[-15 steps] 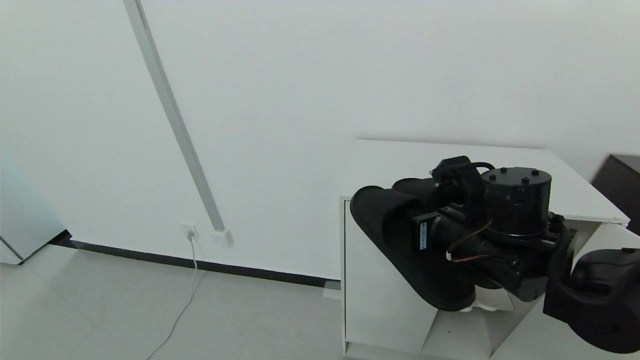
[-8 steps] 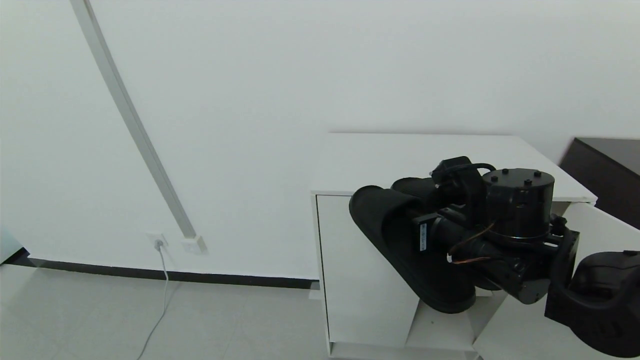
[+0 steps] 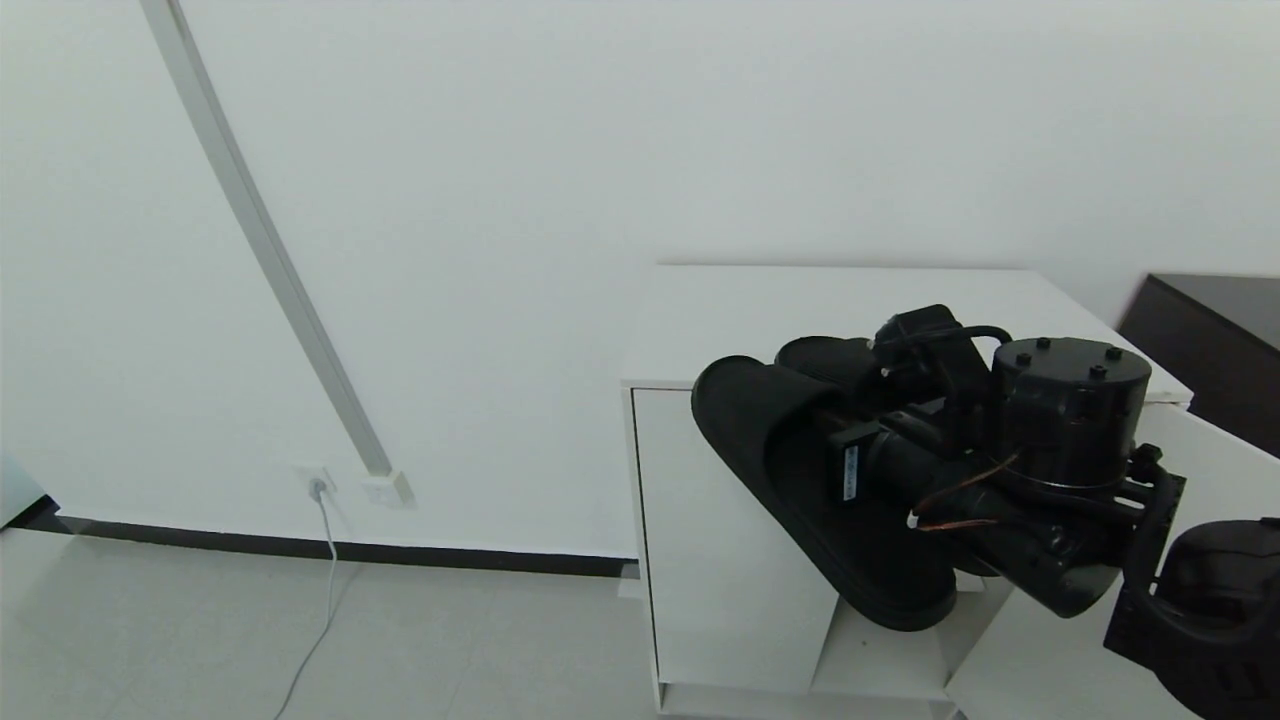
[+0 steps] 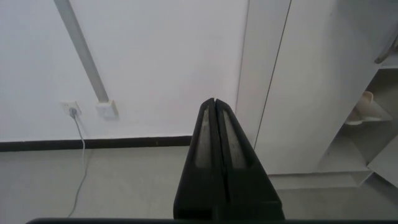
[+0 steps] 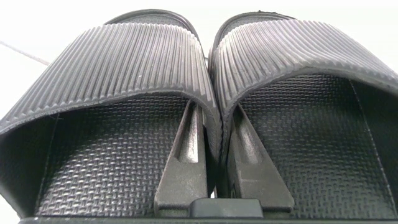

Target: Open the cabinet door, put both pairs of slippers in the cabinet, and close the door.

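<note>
Both slippers (image 3: 780,450) — slightly higher than before

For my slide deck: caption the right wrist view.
Right gripper clamped on the touching inner sides of two black slippers.

Cabinet (image 3: 730,520) interior mostly hidden behind black slippers (image 3: 800,470); pale item (image 4: 365,104) on shelf (image 4: 379,122) too small to identify.

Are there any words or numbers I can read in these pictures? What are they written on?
Nothing can be read here.
White label on the right arm: it has print, but too small to read.
Black slippers: only ribs and bumps, no writing.
Wall socket: no writing to be seen.
</note>
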